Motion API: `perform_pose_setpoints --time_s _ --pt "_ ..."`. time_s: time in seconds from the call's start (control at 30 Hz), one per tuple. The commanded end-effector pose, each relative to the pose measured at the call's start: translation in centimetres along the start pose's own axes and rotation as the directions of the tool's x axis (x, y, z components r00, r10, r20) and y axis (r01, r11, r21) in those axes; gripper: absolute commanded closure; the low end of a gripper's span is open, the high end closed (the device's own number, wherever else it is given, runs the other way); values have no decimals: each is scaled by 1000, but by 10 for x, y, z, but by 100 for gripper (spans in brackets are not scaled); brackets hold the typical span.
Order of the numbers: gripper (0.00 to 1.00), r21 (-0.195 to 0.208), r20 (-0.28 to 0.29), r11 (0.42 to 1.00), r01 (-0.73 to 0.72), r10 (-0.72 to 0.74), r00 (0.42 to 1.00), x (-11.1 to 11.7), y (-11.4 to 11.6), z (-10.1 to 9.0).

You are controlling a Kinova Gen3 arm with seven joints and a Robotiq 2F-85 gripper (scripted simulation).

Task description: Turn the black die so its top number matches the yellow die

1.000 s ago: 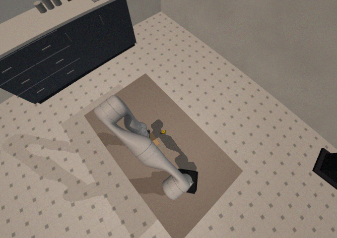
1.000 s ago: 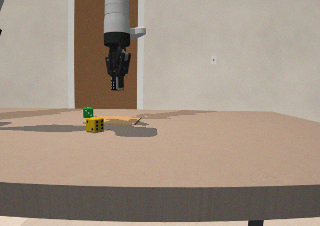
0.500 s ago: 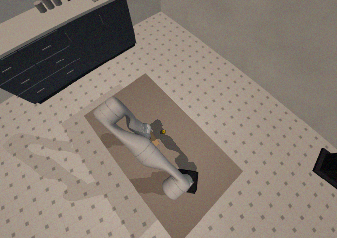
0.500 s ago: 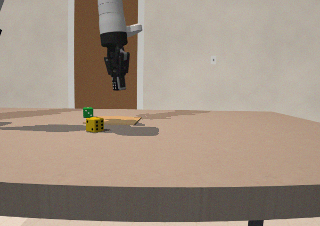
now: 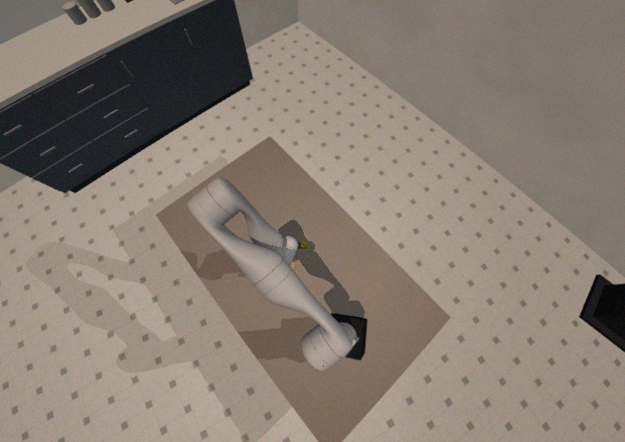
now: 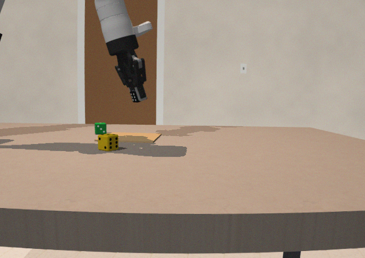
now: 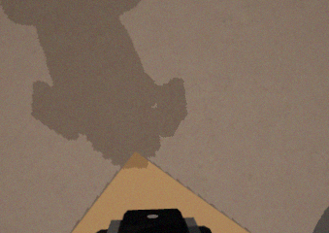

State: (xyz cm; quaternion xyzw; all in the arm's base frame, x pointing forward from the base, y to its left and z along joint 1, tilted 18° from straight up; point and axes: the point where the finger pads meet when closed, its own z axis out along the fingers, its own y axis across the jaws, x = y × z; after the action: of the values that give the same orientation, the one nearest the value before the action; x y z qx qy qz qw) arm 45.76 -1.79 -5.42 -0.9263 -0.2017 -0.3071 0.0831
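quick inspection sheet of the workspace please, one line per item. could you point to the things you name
surface: brown table top (image 5: 376,291) (image 6: 219,182), shadows across it
black die (image 6: 134,95): held above the table, a six-pip face toward the exterior camera
yellow die (image 5: 303,245) (image 6: 107,142): on the table, two and six on its visible sides
green die (image 6: 100,128): on the table beyond the yellow one
mat (image 5: 293,265) (image 6: 140,136) (image 7: 138,194): orange, lying flat, no die seen on its visible part
clutter: nothing seen
gripper (image 6: 138,98): shut on the black die, tilted
cables: nothing seen
surroundings: dark cabinets (image 5: 167,77), brown door (image 6: 91,76), tiled floor (image 5: 427,208)
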Motion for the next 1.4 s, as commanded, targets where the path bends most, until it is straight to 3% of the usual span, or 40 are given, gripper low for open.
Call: perform_pose_setpoints --time_s 0.0,0.37,0.47,0.93,1.37 --pt "74 4 -21 1000 -21 21 1000 -13 -1 1" --pt "74 3 -255 1000 -18 19 967 -15 -1 2" --pt "74 3 -278 1000 -18 19 960 -15 -1 2" --pt "74 0 -572 1000 -21 18 820 -17 0 1" --pt "74 1 -669 1000 -21 16 743 -17 0 2"
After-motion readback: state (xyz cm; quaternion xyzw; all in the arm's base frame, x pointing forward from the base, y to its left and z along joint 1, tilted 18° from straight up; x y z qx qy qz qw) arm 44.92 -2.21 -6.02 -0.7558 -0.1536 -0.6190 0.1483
